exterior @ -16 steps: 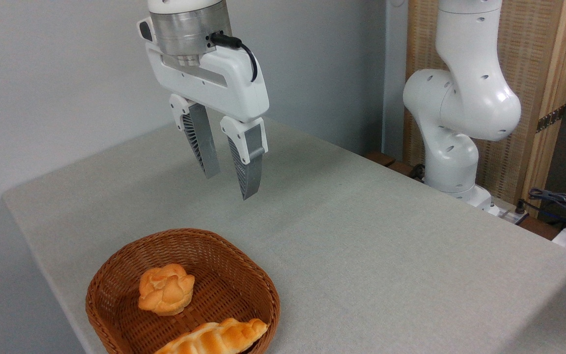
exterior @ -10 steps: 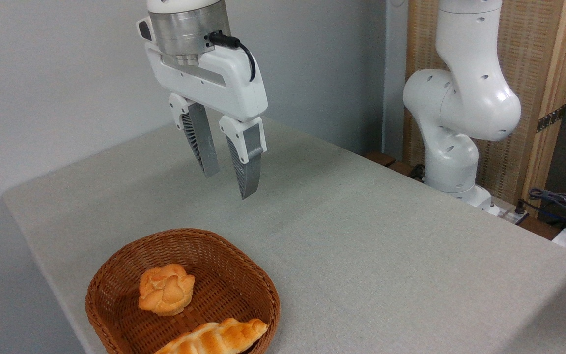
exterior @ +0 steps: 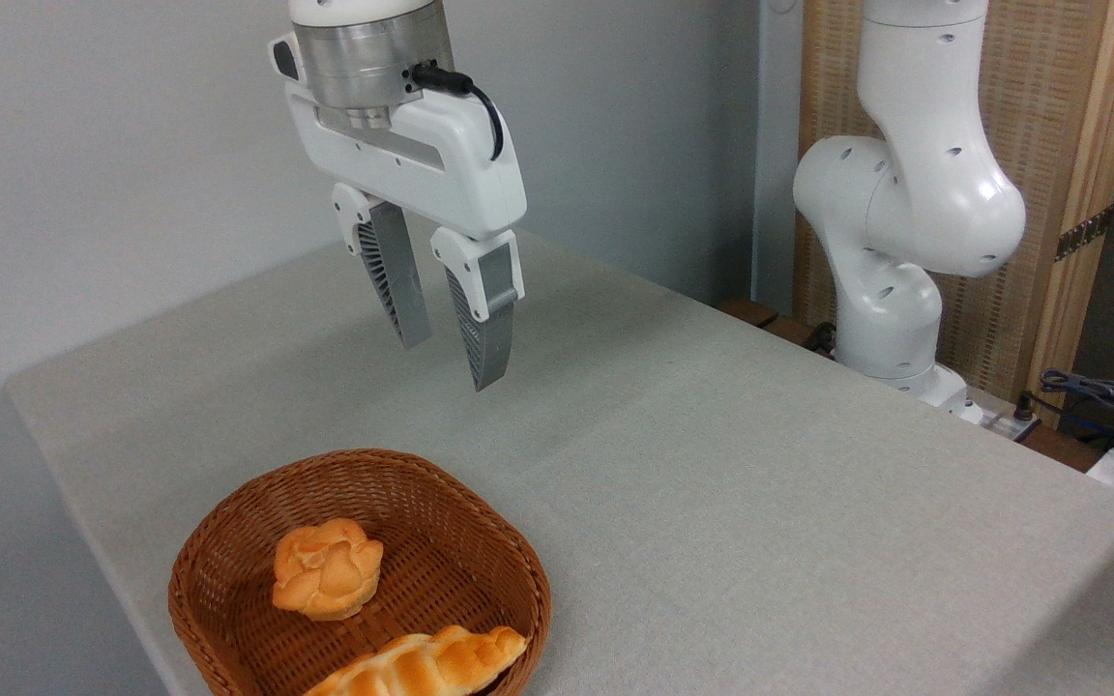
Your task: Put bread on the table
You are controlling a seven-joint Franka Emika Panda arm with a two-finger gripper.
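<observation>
The bread (exterior: pixel 327 568), a small round bun with a lobed, flower-like top, sits inside the brown wicker basket (exterior: pixel 509 570), well below the gripper (exterior: pixel 448 364) and a little to its left in the picture. The gripper hangs in the air with its two ribbed fingers (exterior: pixel 482 329) pointing down and spread apart, holding nothing. Compared with the view of a moment ago it has stayed in place and has come no lower, so the approach toward the basket seems not yet under way and the bun is untouched. The task therefore looks to be at its start: the arm must still descend toward the near edge before any grasp is possible. In the basket, further from the gripper than the bun and at the near side, lies a long braided loaf (exterior: pixel 422 663), close beside the bun; whether they touch cannot be told. The table (exterior: pixel 760 483) is covered in grey-beige cloth and stretches bare beneath and to the right of the gripper, offering plenty of room to set the bun down.
</observation>
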